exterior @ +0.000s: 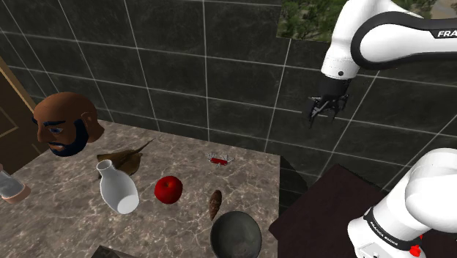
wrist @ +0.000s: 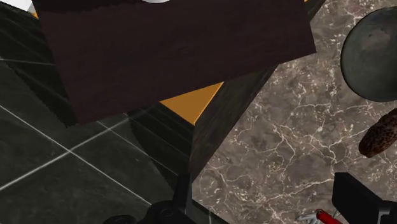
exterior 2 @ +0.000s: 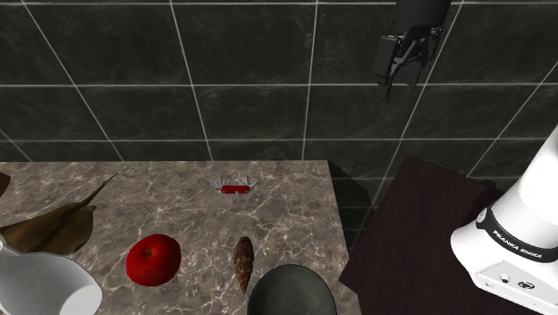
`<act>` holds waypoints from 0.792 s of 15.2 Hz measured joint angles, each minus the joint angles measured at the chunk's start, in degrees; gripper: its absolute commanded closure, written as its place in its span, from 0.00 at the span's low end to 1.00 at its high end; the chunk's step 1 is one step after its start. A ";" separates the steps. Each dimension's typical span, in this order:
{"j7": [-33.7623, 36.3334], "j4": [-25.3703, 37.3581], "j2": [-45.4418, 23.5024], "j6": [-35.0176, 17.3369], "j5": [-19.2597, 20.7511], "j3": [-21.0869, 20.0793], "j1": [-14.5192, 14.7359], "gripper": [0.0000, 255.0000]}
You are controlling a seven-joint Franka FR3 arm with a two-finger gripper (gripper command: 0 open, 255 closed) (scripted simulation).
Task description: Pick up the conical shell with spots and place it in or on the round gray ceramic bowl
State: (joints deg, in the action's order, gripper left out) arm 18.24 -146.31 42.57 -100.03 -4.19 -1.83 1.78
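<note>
The black fingers [wrist: 183, 191] are standing apart with nothing between them. The gripper [exterior: 323, 110] is hanging high against the dark tiled wall [exterior: 183, 66], well apart from the round dark-grey bowl [exterior: 236, 236] and up toward the stand's side of it.

The brown spotted conical shell [exterior: 214, 204] is lying on the marble counter [exterior: 73, 220], just beside the bowl and outside its rim. The bowl's dark hollow is facing up, showing only its own surface.

From the wrist, the gripper [wrist: 270, 191] is looking down on the dark box stand [wrist: 172, 51]. A wedge of orange floor [wrist: 191, 102] is showing beside it, and the bowl [wrist: 372, 54], the shell [wrist: 382, 133] and a red pocket knife [wrist: 324, 217] are crowding one edge.

The shoulder camera is taking in more. A red apple [exterior: 168, 189] is sitting beyond the shell from the bowl, with a white vase [exterior: 117, 187] farther out. A brown ray-shaped figure [exterior: 124, 157] and a bearded model head [exterior: 66, 123] are lying farther from the bowl than the apple. I cannot tell what the vase is holding.

From the second exterior camera, the gripper [exterior 2: 402, 72] is hovering above the gap beside the counter. The bowl [exterior 2: 291, 293], shell [exterior 2: 243, 260], apple [exterior 2: 153, 259] and knife [exterior 2: 237, 188] are sitting below it. The band round the arm's base [exterior 2: 519, 246] is reading "FRANKA EMIKA". The shoulder view is catching only "FRA" on the upper arm [exterior: 443, 33].
</note>
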 measured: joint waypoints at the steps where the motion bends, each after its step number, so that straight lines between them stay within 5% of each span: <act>1: 1.55 -1.65 0.23 -1.52 -0.97 -0.90 0.27 0.00; 12: 18.34 -6.03 -14.14 -21.98 -11.16 -12.02 3.43 0.00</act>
State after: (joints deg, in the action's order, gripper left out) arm 36.58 -152.34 28.44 -122.01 -15.34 -13.85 5.21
